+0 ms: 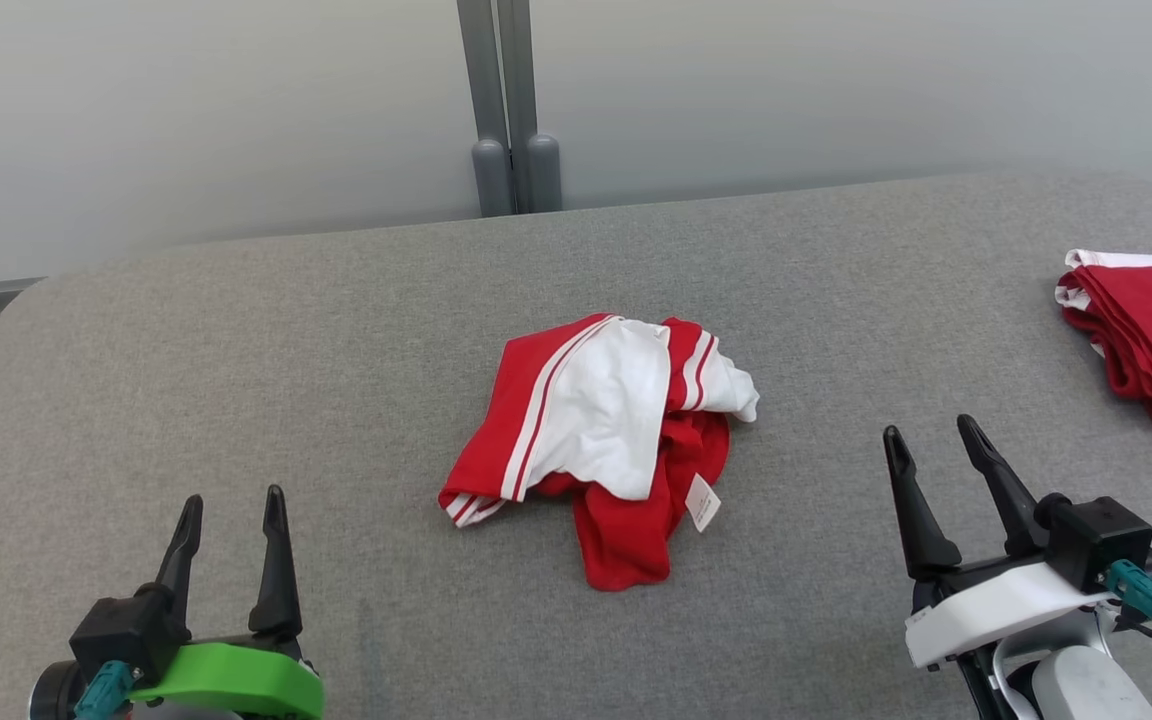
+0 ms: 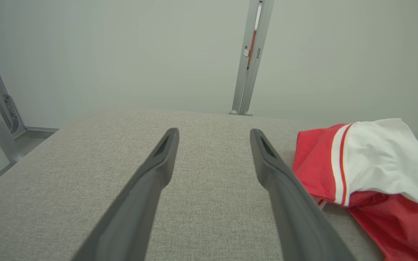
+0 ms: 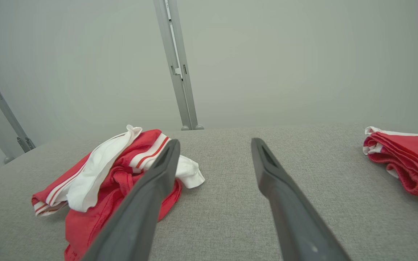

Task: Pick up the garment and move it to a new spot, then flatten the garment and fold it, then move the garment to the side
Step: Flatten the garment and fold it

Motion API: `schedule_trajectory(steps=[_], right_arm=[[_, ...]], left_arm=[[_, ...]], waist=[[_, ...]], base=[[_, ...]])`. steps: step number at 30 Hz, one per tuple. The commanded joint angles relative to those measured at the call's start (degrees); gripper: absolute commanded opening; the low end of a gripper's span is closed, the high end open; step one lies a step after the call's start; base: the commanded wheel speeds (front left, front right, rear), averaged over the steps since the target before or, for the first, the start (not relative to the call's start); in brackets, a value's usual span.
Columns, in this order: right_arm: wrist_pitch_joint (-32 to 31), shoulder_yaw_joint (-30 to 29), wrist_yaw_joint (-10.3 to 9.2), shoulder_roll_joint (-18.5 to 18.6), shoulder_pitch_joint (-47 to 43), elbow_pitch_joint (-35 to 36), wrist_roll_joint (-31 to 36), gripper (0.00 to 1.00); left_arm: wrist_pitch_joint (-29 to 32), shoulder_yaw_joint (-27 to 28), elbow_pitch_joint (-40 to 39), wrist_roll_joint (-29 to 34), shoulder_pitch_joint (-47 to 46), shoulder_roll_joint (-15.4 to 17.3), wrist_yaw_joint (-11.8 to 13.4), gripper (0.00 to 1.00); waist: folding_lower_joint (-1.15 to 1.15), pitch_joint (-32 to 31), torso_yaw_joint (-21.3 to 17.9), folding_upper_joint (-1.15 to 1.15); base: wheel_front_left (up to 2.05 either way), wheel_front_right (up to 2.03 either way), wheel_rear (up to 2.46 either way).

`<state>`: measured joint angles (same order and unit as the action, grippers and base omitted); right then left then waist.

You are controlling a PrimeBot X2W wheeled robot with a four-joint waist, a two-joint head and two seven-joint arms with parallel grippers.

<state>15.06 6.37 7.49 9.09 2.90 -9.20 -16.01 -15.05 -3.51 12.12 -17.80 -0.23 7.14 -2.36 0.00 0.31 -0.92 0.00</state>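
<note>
A crumpled red and white garment with white stripes and a small tag lies in a heap at the middle of the grey padded table. It also shows at the right of the left wrist view as the garment, and at the left of the right wrist view as the garment. My left gripper stands open at the lower left, well clear of the heap. My right gripper stands open at the lower right, also apart from it. Nothing is between either pair of fingers.
A folded stack of red and white garments sits at the table's right edge, seen too as the stack. A grey post rises behind the table against a pale wall. The table's rounded left corner lies well away from my left arm.
</note>
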Motion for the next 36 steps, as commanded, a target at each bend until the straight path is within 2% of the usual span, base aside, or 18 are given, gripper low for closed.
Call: schedule_trajectory(steps=[1,9,16,25,31,36], right_arm=[[0.16,0.16,0.0,0.03,0.43,-0.18,-0.22,1.0],[0.16,2.47,0.0,-0.81,2.05,0.09,-0.61,1.0],[0.16,6.63,0.0,-0.52,4.38,-0.79,-1.8,1.0],[-1.06,17.62,0.0,0.69,8.06,-8.59,-7.79,1.0],[-3.4,20.29,0.0,0.2,10.92,-14.43,-10.51,1.0],[-2.68,20.99,0.0,-0.19,12.36,-16.73,-11.59,1.0]], left_arm=[[-0.16,0.43,0.27,0.38,0.13,-0.14,-0.26,1.0],[-0.16,1.01,0.73,1.37,-0.24,-1.01,-1.24,1.0],[-0.15,1.17,1.37,1.9,-1.28,-1.67,-1.97,1.0],[-0.16,0.88,2.38,2.45,-2.33,-2.59,-2.73,1.0],[-0.16,1.17,2.72,2.4,-2.83,-3.03,-3.03,1.0],[-0.16,1.49,2.96,2.73,-3.1,-3.27,-3.26,1.0]], waist=[[0.0,-0.05,-0.01,0.0],[0.0,-0.05,0.21,0.0],[0.0,0.48,2.63,0.0],[0.0,1.91,7.01,0.0],[0.0,2.75,9.24,0.0],[0.0,3.16,10.55,0.0]], base=[[0.0,0.0,0.0],[0.0,0.0,0.0],[0.0,0.0,0.0],[0.0,0.0,0.0],[0.0,0.0,0.0],[0.0,0.0,0.0]])
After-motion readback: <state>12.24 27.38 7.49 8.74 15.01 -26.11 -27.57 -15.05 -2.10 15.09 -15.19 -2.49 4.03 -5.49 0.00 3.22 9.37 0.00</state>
